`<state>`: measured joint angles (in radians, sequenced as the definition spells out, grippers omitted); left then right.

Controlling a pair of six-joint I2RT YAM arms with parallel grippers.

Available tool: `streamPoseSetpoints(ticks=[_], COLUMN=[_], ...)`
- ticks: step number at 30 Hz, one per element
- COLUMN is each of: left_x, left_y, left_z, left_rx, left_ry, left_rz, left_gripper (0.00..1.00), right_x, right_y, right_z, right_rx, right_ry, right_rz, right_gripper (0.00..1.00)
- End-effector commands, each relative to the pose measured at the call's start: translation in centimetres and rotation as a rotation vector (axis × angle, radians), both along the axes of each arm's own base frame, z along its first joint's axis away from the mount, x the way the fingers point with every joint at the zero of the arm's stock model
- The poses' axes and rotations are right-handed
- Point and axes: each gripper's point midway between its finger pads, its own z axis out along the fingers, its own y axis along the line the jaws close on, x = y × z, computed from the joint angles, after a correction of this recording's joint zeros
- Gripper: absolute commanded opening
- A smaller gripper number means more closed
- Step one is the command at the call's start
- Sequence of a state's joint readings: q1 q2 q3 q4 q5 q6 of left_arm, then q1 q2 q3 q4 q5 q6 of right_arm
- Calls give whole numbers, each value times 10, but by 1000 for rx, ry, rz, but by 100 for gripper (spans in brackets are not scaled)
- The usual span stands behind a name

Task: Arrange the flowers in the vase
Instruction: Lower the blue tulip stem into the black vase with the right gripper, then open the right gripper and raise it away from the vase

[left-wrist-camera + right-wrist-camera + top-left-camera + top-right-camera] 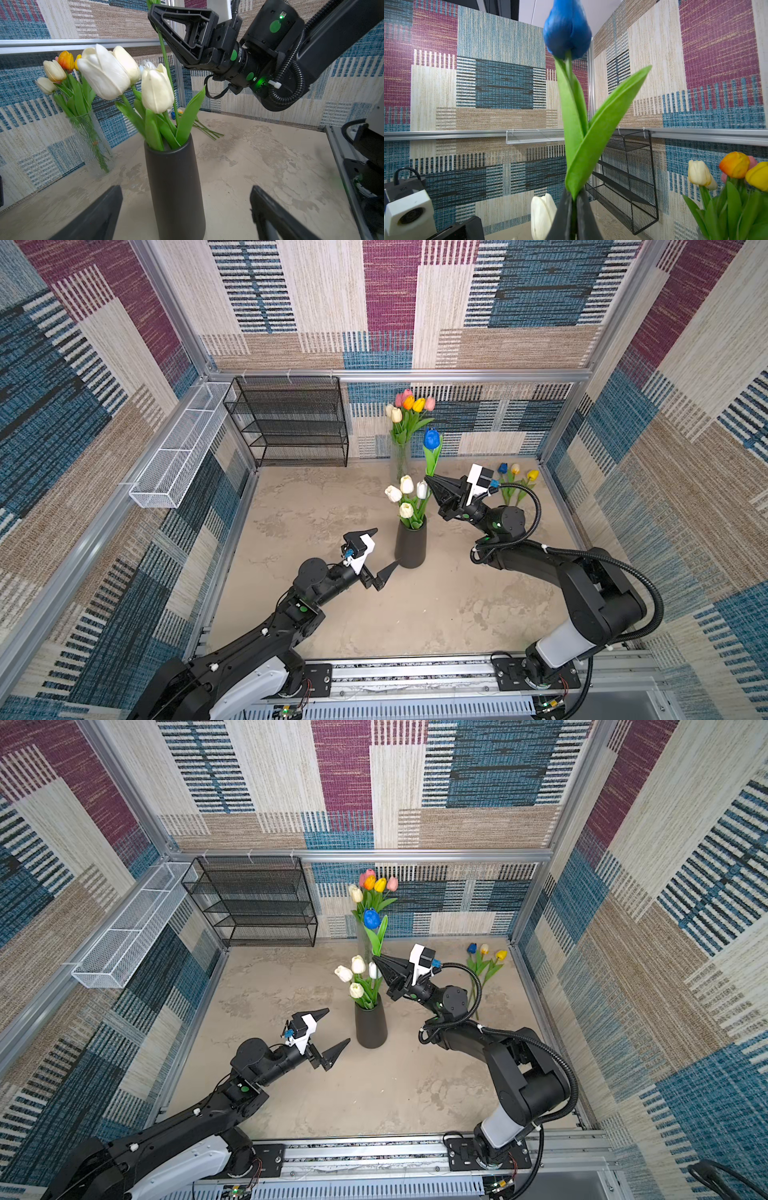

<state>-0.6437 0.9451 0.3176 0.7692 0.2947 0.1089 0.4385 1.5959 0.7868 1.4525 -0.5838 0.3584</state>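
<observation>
Tulips (405, 495) stand in our vase (410, 547); right fingers (442, 487) pinch a blue tulip (431, 438), left fingers (390, 570) gape empty; three tulips (515, 475) lie at frame right.

Black vase (410, 545) holding four white tulips (406, 484), blue tulip (431, 438) upright in right claw (428, 477) at its 1 o'clock, three loose tulips (515, 479) lying at 2 o'clock, mixed bunch (409, 406) in glass vase (401, 458) at 12

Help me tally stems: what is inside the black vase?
Four white tulips stand in the black vase. Its opaque wall hides their lower stems and the bottom.
</observation>
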Motion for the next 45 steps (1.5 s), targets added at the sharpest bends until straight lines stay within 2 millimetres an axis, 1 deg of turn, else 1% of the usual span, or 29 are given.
streamPoseSetpoints(ticks=[1,9,16,22,28,30,35,38,42,45], left_x=[2,6,7,7,6,7,6,6,5,6], left_y=[0,-6,-6,-4,-5,-4,-5,-5,-5,-5], left_z=[2,1,0,-1,0,0,0,0,1,0], left_rx=[14,20,21,22,21,20,16,15,16,18], left_ry=[-22,-20,-19,-17,-21,-22,-18,-17,-18,-16], left_rz=[6,-2,-2,5,3,4,0,-2,-2,-2], left_gripper=[99,98,99,98,99,99,98,99,99,98], right_x=[-24,-17,-16,-18,-21,-21,-21,-19,-18,-18], right_y=[-12,-2,6,3,2,0,-4,-3,-8,-11], right_z=[28,3,-12,-21,-25,-26,-32,-35,-33,-33], right_rx=[62,12,-15,-23,-58,-66,-89,-109,-106,-113], right_ry=[-198,-161,-141,-112,-105,-101,-90,-78,-71,-68], right_rz=[-40,-17,7,-6,-33,-47,-83,-92,-127,-151], right_gripper=[0,0,0,13,20,24,26,32,33,39])
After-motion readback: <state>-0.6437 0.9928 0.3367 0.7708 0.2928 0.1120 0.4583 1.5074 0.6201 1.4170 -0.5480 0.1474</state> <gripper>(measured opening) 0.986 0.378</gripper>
